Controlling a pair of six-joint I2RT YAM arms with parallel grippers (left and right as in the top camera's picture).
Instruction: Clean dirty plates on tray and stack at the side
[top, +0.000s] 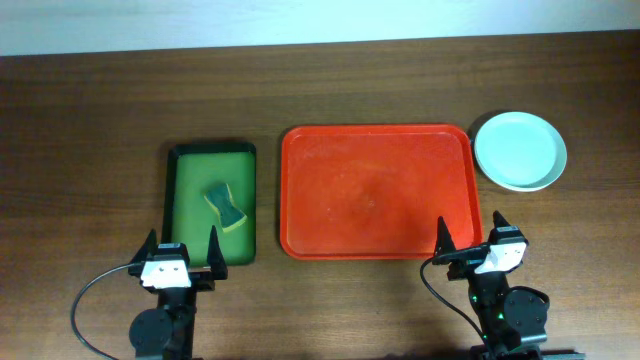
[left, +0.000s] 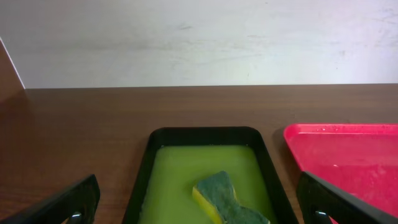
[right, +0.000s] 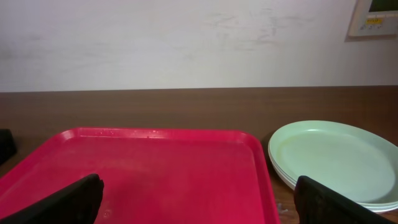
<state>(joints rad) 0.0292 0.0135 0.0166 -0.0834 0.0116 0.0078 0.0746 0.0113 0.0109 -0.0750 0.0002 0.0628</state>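
I read the plates as one stack standing on the counter, off the tray and just beside its far right corner. The top plate is pale mint. In the right wrist view more rims show beneath it at the near edge, but I cannot give a firm count from there. The tray is red and rectangular with a raised rim, and it lies flat at the middle of the counter with its long side across my view. A few small glints show near its far rim. To its left, apart from it, lies a smaller green tray with a dark rim, and a green and yellow sponge rests inside it near the middle. The left tool sits at the near edge of the green tray with its fingers spread wide apart. The right tool sits at the near right corner of the red tray, its fingers likewise spread wide, gripping neither tray nor plates.
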